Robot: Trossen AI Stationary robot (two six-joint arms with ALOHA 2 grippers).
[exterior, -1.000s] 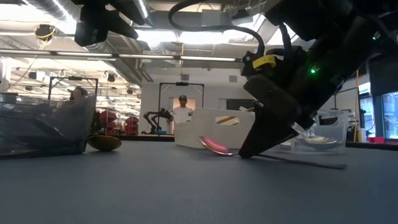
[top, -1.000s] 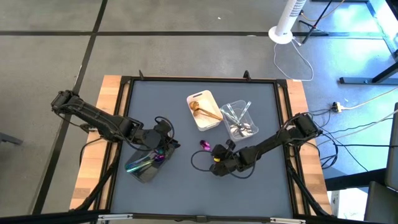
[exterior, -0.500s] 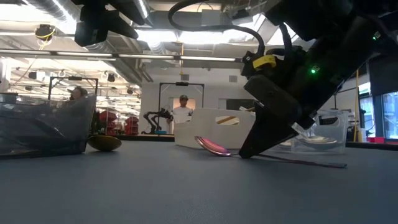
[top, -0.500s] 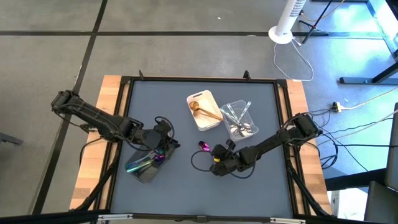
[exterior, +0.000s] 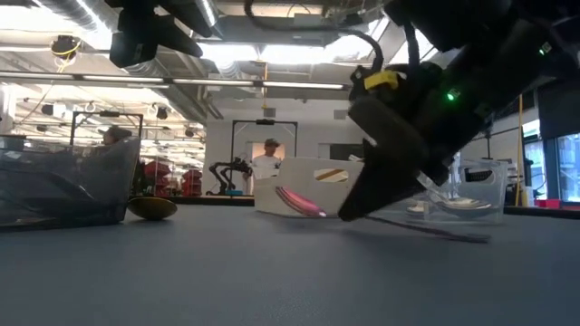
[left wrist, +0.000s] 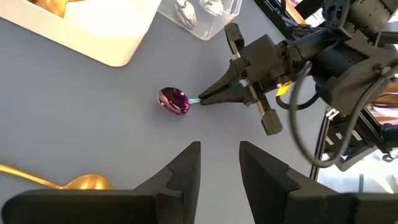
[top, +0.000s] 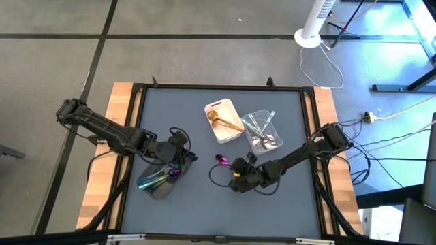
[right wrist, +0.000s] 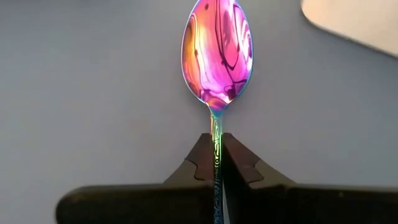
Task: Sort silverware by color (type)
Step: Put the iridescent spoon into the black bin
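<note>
The purple spoon [right wrist: 217, 53] has lifted off the table [top: 204, 197], pinched in the right gripper [left wrist: 202, 99]. Left gripper [left wrist: 219, 171] waits open over the grey tray [top: 155, 182]; one gold spoon [left wrist: 81, 184] is left unsorted beside it.

White tray [top: 222, 122], clear tray [top: 261, 131], grey mat [top: 204, 204]

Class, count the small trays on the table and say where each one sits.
3. The white tray sits mid-table, the clear tray is on its right, and the dark tray lies under the left tool. None seems hidden.
</note>
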